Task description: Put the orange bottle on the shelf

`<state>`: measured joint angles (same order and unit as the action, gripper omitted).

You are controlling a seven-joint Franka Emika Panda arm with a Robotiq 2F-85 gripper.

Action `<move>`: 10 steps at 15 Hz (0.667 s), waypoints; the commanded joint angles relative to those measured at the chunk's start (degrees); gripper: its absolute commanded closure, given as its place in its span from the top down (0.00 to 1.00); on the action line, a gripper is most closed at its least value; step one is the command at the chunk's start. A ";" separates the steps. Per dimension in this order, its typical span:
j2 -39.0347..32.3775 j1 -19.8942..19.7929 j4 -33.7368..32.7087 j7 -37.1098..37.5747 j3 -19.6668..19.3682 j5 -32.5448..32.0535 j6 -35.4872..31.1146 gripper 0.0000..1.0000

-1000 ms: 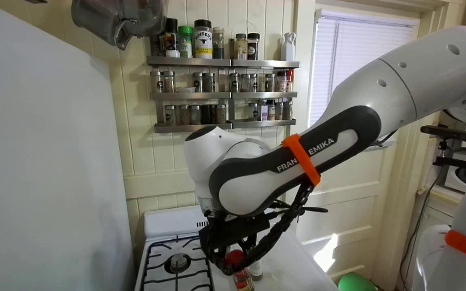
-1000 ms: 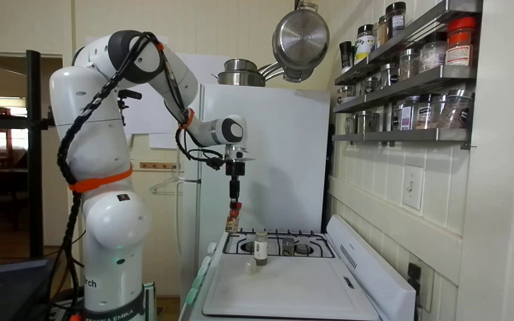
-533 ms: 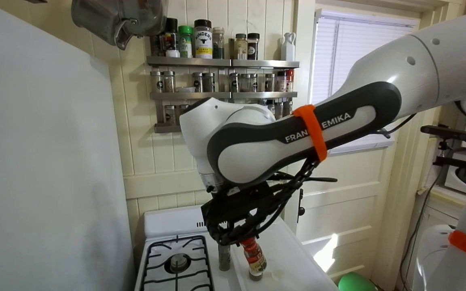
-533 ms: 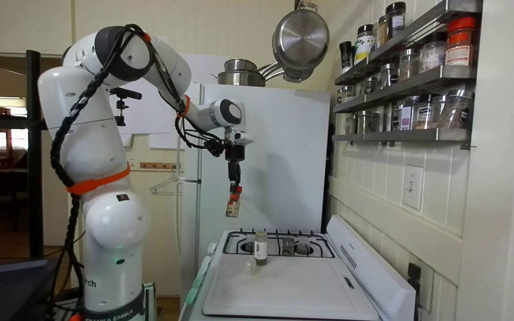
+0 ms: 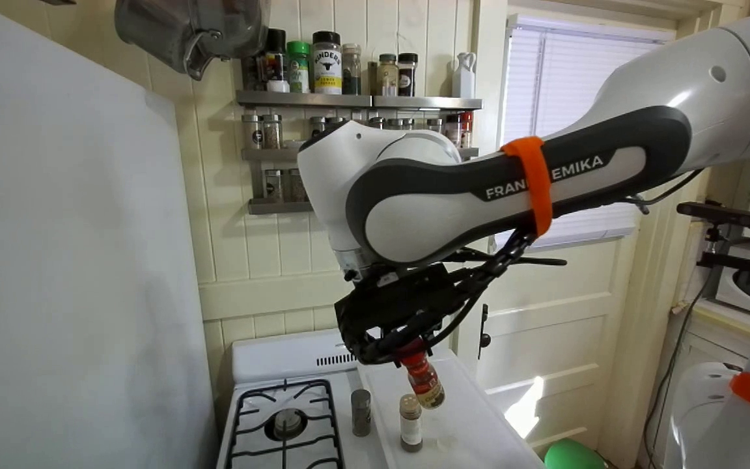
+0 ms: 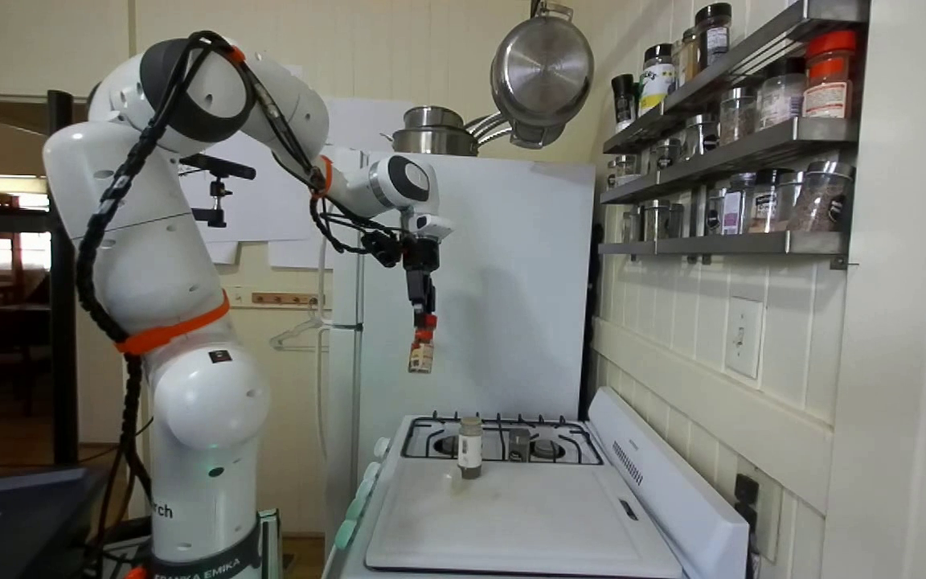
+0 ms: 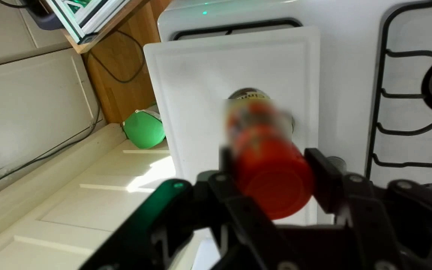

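The orange bottle [image 5: 428,385] hangs in the air above the stove, red cap up and base slanting outward. My gripper [image 7: 270,160] is shut on its red cap end, one finger on each side, as the wrist view shows. In an exterior view the bottle [image 6: 421,355] hangs below the gripper [image 6: 424,316], clear of the stove top. The shelf [image 6: 752,244] is a set of metal wall racks with three levels, filled with spice jars. It stands higher than the bottle and away from it. My arm covers part of the shelf [image 5: 277,207] in an exterior view.
On the white stove cover [image 6: 543,523] stands a pale jar with a brownish top [image 5: 411,425], below the held bottle. A dark slim bottle [image 5: 361,413] is beside it, near the burner grate [image 5: 284,449]. The fridge [image 6: 479,265] rises behind; a steel pan [image 6: 542,72] hangs above.
My gripper has risen with the orange bottle in its grip, lifting it away from the stove. The bottle's tilt has grown, and the pale jar and dark bottle have come into fuller view.
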<state>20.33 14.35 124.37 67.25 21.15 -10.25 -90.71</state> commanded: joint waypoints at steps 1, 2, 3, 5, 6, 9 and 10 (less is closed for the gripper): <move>-0.02 -0.51 -0.13 -0.05 0.44 0.11 0.10 0.50; -0.02 -0.53 -0.09 0.00 0.43 0.10 0.10 0.50; -0.02 -0.54 -0.06 0.02 0.43 0.09 0.10 0.50; 1.17 -0.87 0.68 0.69 -0.04 0.47 0.58 0.25; 2.80 -1.30 1.73 1.37 -0.64 0.73 0.94 0.25; 6.24 -2.66 3.72 2.71 -2.23 0.61 0.13 0.25; 6.99 -3.20 3.96 2.49 -2.64 0.04 0.09 0.25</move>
<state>22.56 12.52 125.53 68.90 19.43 -10.23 -90.71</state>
